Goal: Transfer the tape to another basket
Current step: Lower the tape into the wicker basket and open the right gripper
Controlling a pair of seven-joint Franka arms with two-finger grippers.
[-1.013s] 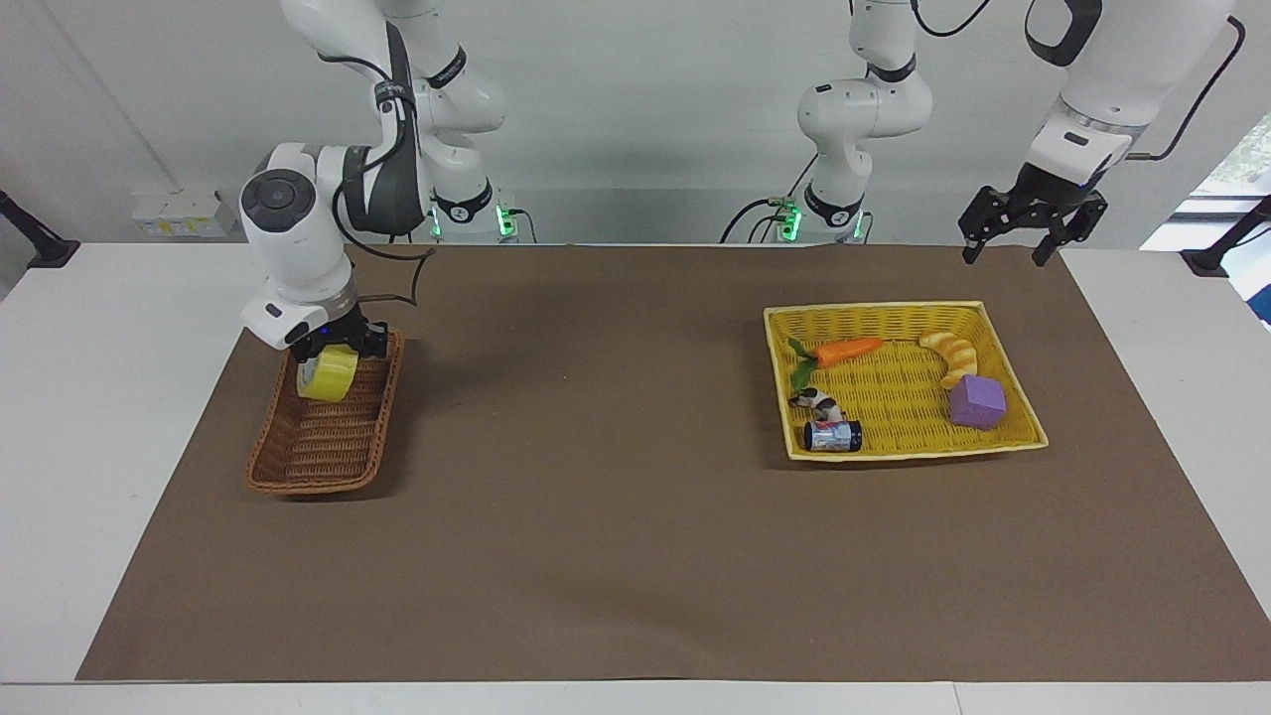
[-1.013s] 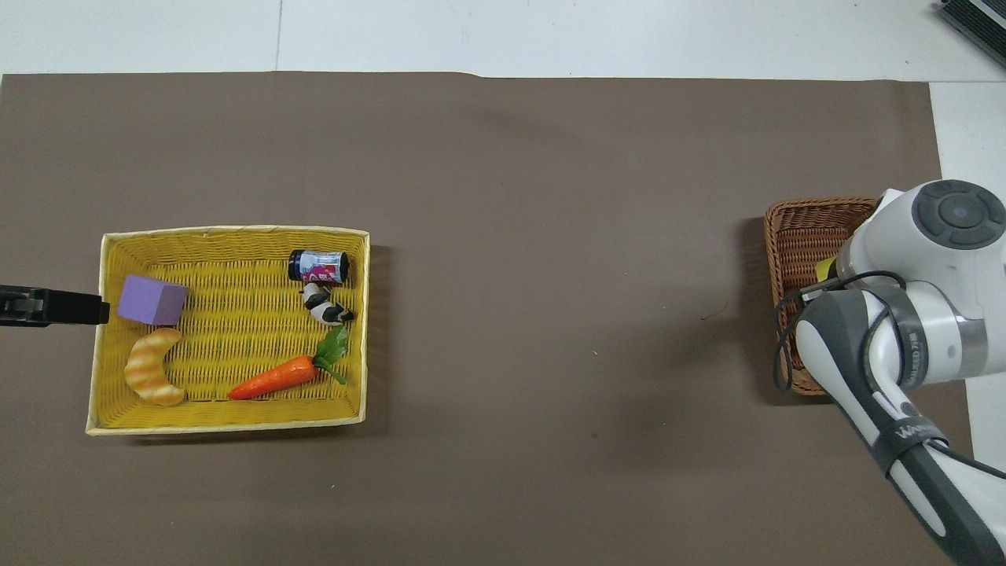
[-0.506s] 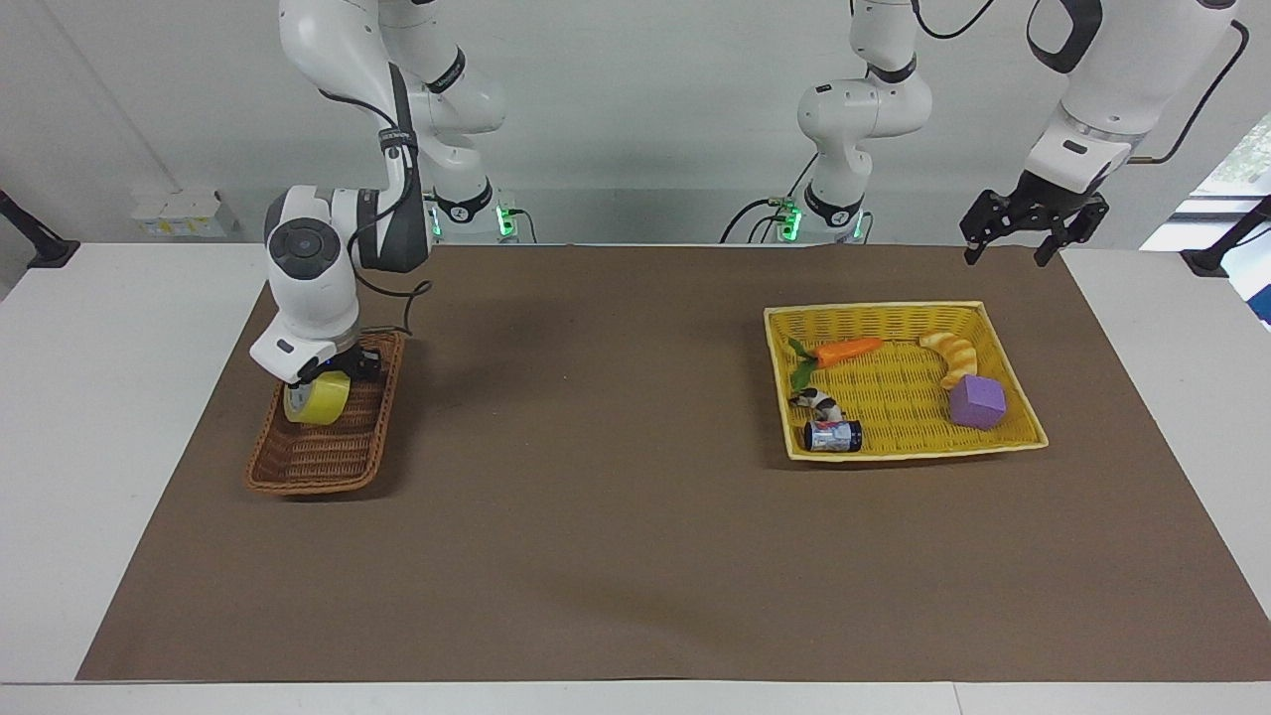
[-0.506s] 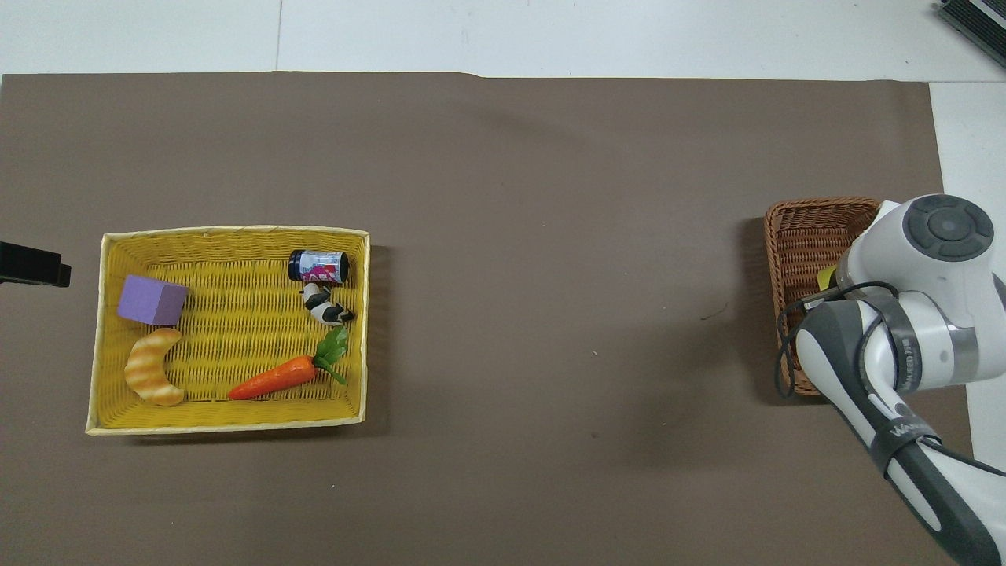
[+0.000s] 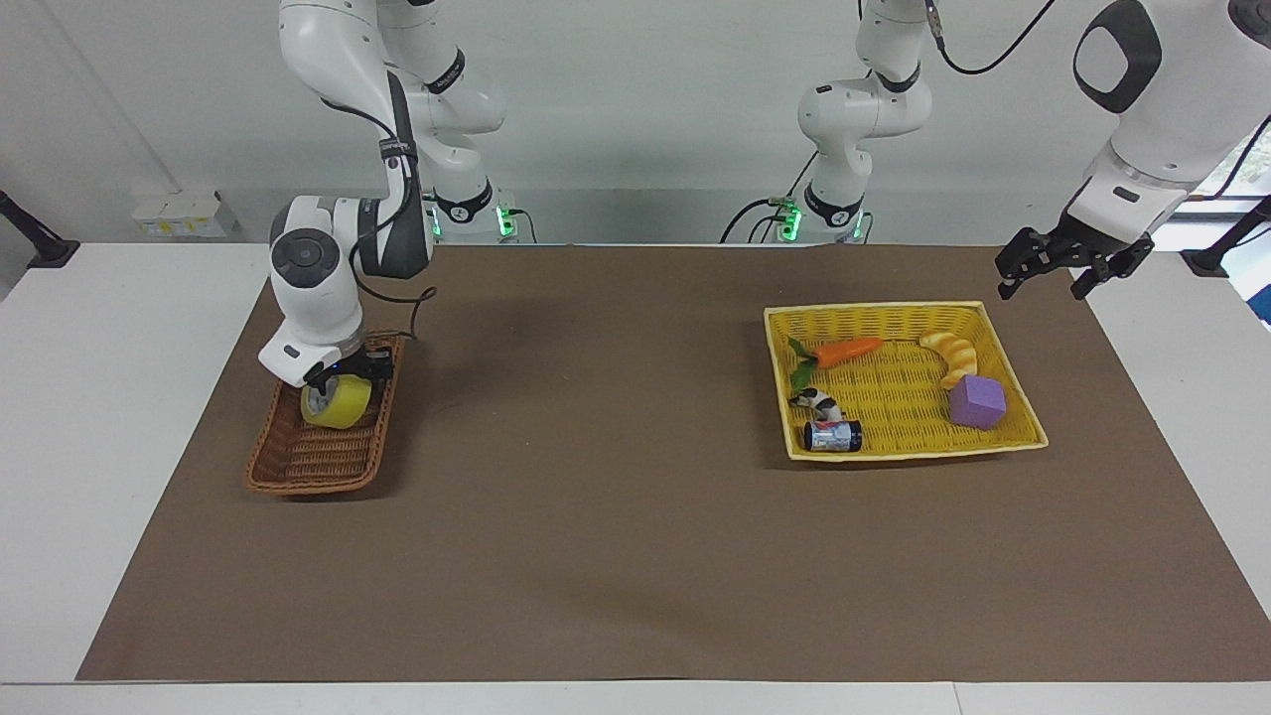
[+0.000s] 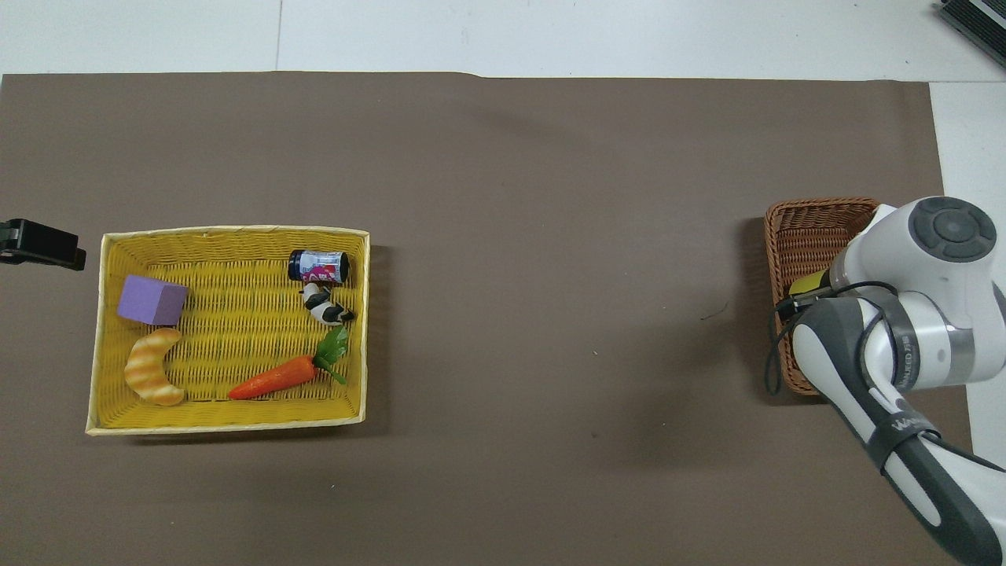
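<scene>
One right pincer releases tape inside basket.

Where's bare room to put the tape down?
In the basket, the end farther from the robots is bare; the right hand is letting go of the tape at the nearer end. The mat between basket and tray is open. The tray is crowded.

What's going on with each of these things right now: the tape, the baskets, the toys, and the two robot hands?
tape: on edge, low in the basket, being let go from above.
basket: upright on the mat, holding only the tape.
right gripper: opening, letting go of the tape.
left gripper: open, waiting in the air by the yellow tray.
yellow tray: upright.
carrot, croissant, can: lying in the tray.
purple cube: flat in the tray.
</scene>
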